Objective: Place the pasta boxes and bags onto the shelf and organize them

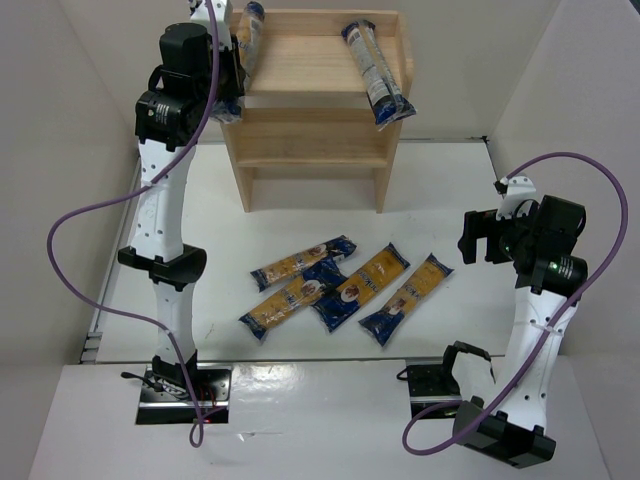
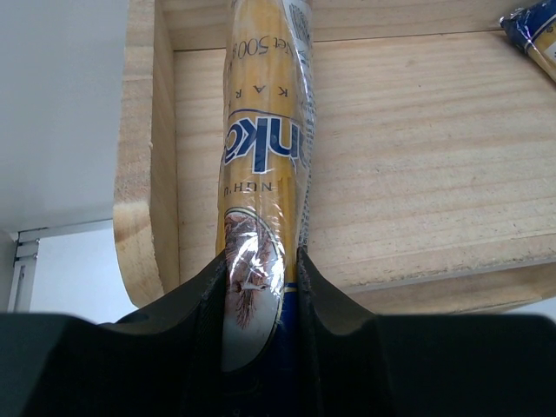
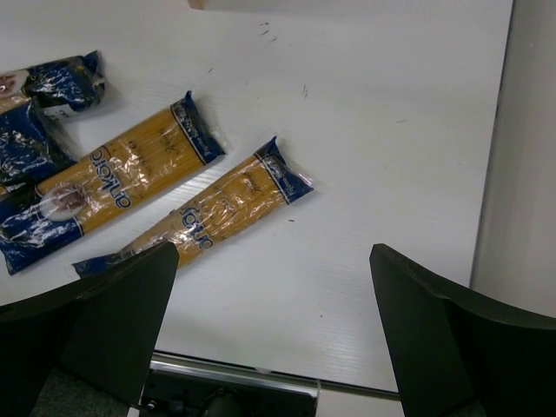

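Observation:
The wooden shelf stands at the back of the table. My left gripper is shut on a blue and yellow spaghetti packet and holds it over the left side of the shelf top. In the left wrist view the gripper pinches the packet at its pale logo, above the shelf top. A second packet lies on the shelf top at the right, its end hanging over the front. Several packets lie on the table. My right gripper is open and empty, right of them.
In the right wrist view, the open right gripper hovers over white table, with the nearest packet to its upper left and another beyond it. White walls close in the table on the left, back and right.

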Tool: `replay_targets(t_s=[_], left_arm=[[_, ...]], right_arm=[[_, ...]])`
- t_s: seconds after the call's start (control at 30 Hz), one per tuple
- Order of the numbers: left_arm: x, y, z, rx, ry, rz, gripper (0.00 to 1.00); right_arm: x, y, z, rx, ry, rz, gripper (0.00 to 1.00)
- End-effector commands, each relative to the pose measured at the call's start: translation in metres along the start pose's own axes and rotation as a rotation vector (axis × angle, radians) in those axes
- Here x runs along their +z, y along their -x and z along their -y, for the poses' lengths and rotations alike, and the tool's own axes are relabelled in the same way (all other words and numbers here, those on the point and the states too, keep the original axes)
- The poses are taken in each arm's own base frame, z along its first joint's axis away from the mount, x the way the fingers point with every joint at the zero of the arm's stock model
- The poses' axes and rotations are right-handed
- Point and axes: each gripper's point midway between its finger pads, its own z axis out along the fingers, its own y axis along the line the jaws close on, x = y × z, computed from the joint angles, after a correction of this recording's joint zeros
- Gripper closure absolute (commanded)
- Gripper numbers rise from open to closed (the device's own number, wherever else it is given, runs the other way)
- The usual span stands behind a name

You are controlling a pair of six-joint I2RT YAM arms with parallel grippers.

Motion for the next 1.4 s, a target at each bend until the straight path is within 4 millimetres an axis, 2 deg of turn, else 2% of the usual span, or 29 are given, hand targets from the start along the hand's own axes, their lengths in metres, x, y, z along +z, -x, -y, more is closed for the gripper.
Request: replay_targets(t_s=[0.0, 0.1, 0.17, 0.4, 0.63, 0.77, 0.83, 1.0, 1.27, 1.37], left_arm=[[-0.021, 0.032, -0.007, -0.002, 0.022, 0.098, 0.74], [-0.024, 0.034, -0.008, -0.002, 0.022, 0.099, 0.7], [-0.035, 0.042, -0.007, -0.005, 0.011, 0.12, 0.69], [-0.042, 0.042, -0.008, -0.004, 0.012, 0.112, 0.65], [-0.04, 0.039, -0.008, 0.007, 0.013, 0.103, 0.59], [-0.036, 0.041, -0.008, 0.014, 0.013, 0.115, 0.53], [-0.031, 0.037, -0.009, 0.015, 0.022, 0.105, 0.53], [-0.03, 0.044, -0.01, 0.01, 0.03, 0.134, 0.53], [-0.017, 0.035, -0.004, 0.014, 0.022, 0.116, 0.51], [-0.021, 0.043, -0.005, 0.018, 0.021, 0.144, 0.48]], right_arm=[[-0.003, 0.011, 0.003, -0.014, -0.023, 0.052, 0.0], [-0.003, 0.011, 0.003, -0.014, -0.023, 0.052, 0.0], [-0.003, 0.011, 0.003, -0.014, -0.023, 0.052, 0.0], [-0.006, 0.011, 0.002, -0.018, -0.026, 0.06, 0.0], [-0.008, 0.012, 0.001, -0.022, -0.029, 0.067, 0.0], [-0.008, 0.012, 0.001, -0.022, -0.029, 0.067, 0.0], [-0.008, 0.012, 0.001, -0.022, -0.029, 0.067, 0.0], [-0.008, 0.012, 0.001, -0.022, -0.029, 0.067, 0.0], [-0.01, 0.013, 0.0, -0.026, -0.032, 0.075, 0.0], [-0.01, 0.013, 0.0, -0.026, -0.032, 0.075, 0.0]])
